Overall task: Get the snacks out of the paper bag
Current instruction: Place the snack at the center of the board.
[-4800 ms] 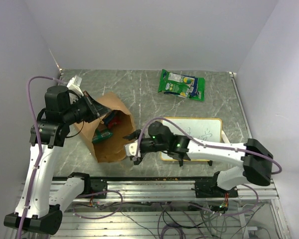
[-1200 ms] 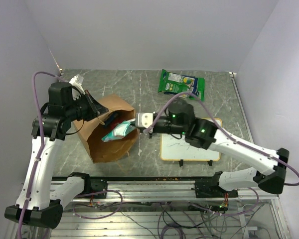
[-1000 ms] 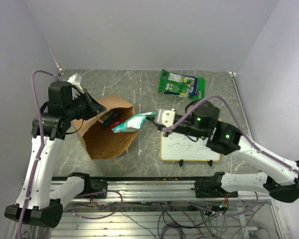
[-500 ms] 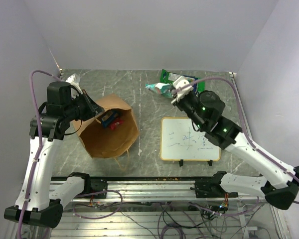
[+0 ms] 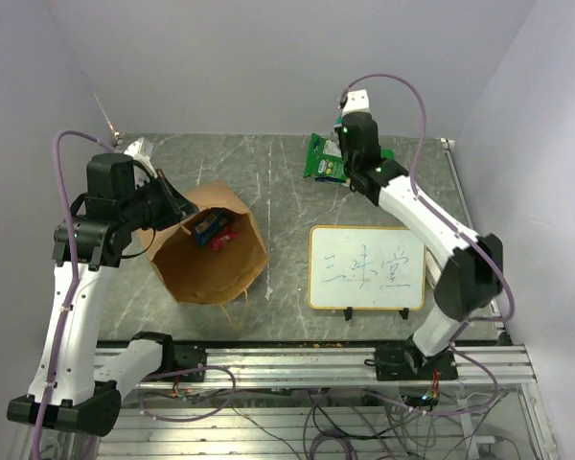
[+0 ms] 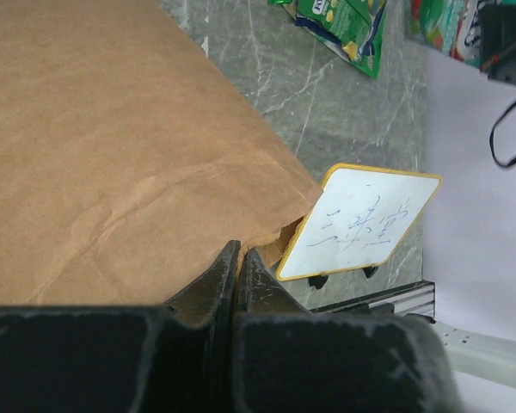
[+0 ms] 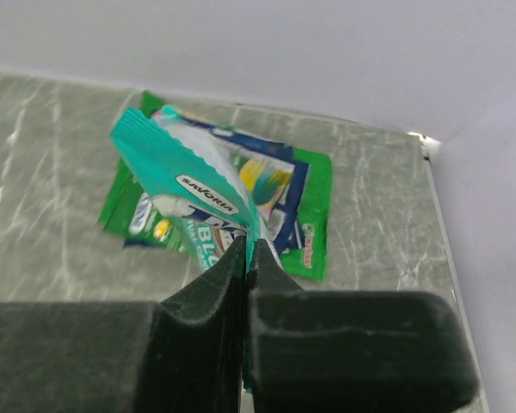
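Film at one edge of the teal snack packet (image 7: 185, 194) is being pinched by the right gripper (image 7: 245, 258), its jaws pressed together on it. The packet is thus being held above the green snack bag (image 7: 303, 211), which is lying on the far part of the worktop (image 5: 278, 187). The packet is being judged light, soft and glossy, and likely slippery. A crimped seam or corner is being judged the safest place to take hold, since the puffed middle could be crushed or could slide out. The left gripper (image 6: 238, 268) is being clamped on the rim of the paper bag (image 5: 211, 278), whose thin kraft wall is being judged floppy and easy to tear. Inside the open mouth a blue packet (image 5: 207, 227) and a red packet (image 5: 228, 236) are lying together. Being small and loose, they are being judged easiest to lift by an exposed edge rather than flat.
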Controlling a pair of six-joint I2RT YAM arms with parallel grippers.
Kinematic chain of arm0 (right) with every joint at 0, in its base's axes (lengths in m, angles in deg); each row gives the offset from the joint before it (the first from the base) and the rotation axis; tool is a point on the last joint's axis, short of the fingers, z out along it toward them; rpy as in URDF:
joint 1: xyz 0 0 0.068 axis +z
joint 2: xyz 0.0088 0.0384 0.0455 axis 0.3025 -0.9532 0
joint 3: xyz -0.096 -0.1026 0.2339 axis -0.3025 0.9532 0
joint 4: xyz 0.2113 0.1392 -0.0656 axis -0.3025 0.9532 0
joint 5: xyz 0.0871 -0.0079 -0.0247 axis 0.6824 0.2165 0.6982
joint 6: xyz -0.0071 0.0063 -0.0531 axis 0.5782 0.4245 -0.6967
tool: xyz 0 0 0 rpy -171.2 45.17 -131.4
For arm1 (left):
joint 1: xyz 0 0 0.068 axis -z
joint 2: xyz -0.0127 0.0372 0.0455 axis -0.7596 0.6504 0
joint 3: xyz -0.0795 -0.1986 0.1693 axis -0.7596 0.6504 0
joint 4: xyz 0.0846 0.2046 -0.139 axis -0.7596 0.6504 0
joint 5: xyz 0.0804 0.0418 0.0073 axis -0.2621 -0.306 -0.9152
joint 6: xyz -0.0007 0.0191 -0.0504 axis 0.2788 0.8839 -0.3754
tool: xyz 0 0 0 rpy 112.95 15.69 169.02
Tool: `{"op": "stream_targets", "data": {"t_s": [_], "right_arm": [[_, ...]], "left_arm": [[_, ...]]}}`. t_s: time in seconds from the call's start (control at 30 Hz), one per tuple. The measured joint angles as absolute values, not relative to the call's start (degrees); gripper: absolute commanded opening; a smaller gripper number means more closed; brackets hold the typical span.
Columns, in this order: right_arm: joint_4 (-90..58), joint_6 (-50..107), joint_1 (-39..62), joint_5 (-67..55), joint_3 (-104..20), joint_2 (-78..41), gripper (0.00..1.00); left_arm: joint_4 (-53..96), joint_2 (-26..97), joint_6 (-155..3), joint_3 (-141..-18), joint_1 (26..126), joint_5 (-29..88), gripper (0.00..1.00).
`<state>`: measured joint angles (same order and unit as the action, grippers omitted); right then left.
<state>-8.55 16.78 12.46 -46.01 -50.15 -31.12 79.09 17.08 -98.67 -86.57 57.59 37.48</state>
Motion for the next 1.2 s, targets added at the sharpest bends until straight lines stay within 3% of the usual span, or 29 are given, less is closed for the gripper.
{"op": "stream_targets", "data": {"t_s": [0.33, 1.2], "right_arm": [[-4.8, 20.1, 6.4, -58.3, -64.2, -47.6, 0.00], [-6.1, 16.9, 11.4, -62.5, -79.2, -72.9, 0.00]], "left_arm": [[79.2, 17.1, -98.9, -86.5, 57.6, 37.5, 0.07], [84.8, 19.5, -94.8, -91.1, 57.6, 35.4, 0.07]]}}
